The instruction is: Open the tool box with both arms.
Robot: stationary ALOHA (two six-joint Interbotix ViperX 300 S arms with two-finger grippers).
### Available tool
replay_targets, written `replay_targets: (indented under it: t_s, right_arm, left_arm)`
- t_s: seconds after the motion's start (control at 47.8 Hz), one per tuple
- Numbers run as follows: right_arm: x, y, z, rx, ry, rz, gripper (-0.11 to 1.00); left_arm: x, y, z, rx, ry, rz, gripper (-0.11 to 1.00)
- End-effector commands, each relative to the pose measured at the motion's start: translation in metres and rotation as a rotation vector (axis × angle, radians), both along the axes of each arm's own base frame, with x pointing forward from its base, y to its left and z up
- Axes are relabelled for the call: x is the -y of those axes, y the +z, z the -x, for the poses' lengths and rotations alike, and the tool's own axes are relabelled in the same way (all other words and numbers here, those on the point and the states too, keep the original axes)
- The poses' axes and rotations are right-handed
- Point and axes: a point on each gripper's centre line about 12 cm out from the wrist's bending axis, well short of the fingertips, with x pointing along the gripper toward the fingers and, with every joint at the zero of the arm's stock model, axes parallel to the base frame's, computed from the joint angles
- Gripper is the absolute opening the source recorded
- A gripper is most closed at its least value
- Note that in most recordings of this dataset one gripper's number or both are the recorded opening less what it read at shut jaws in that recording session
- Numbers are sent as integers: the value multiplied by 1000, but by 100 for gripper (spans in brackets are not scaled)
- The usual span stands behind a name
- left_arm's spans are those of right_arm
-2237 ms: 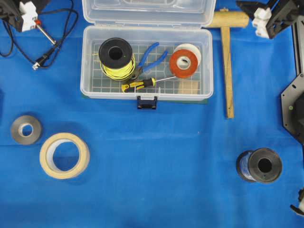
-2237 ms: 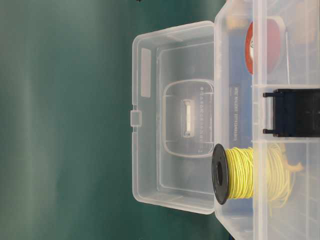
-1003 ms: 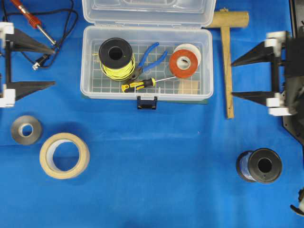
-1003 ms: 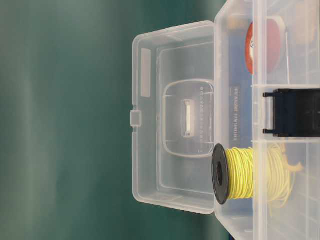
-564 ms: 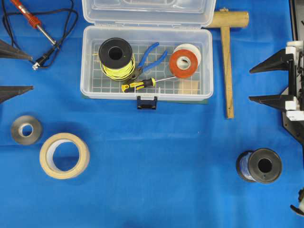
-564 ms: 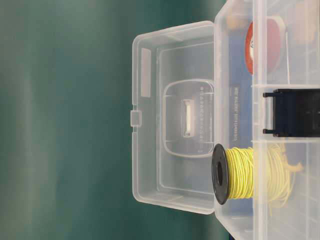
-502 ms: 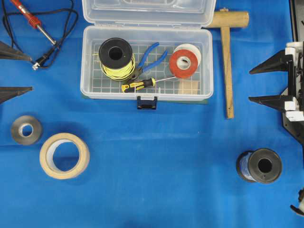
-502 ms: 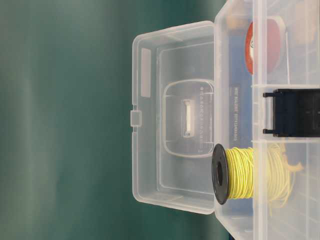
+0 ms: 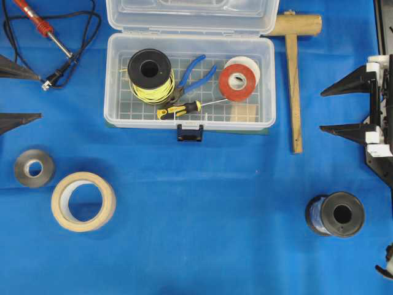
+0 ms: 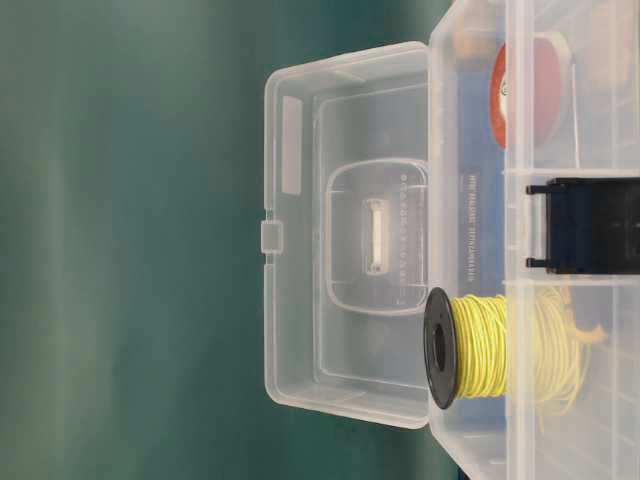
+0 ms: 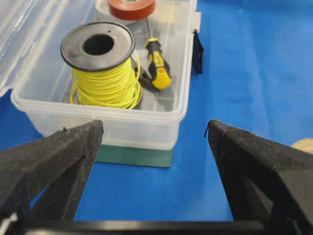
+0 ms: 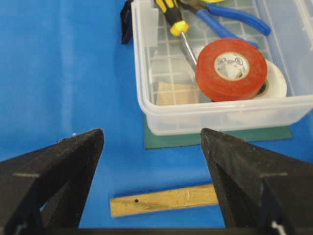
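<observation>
The tool box is a clear plastic case standing open at the top middle of the blue mat, its lid folded back and the dark blue latch hanging at the front. Inside lie a yellow wire spool, blue pliers, red tape and a screwdriver. My left gripper is open and empty at the far left, well away from the box. My right gripper is open and empty at the far right, facing the box's end. The table-level view shows the raised lid.
A wooden mallet lies between the box and my right gripper. A soldering iron with its cable lies at the top left. A grey roll and masking tape are at the lower left, a black spool at the lower right.
Earlier both open grippers moved down the overhead view, then drew outward, away from the box, toward the left and right edges. In the last half second they barely moved. The box stayed open.
</observation>
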Motion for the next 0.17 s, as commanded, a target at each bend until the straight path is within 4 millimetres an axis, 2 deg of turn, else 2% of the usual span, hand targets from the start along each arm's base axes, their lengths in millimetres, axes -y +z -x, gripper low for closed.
replay_targets:
  t_s: [0.0,0.146]
  right_arm:
    - [1,8,-3,23,-2,4,81]
    - [1,7,-2,21,-2,2,81]
  left_arm:
    - [0,5,-2,11,-1,3,90]
    - [0,5,-2,13,-1,1,90]
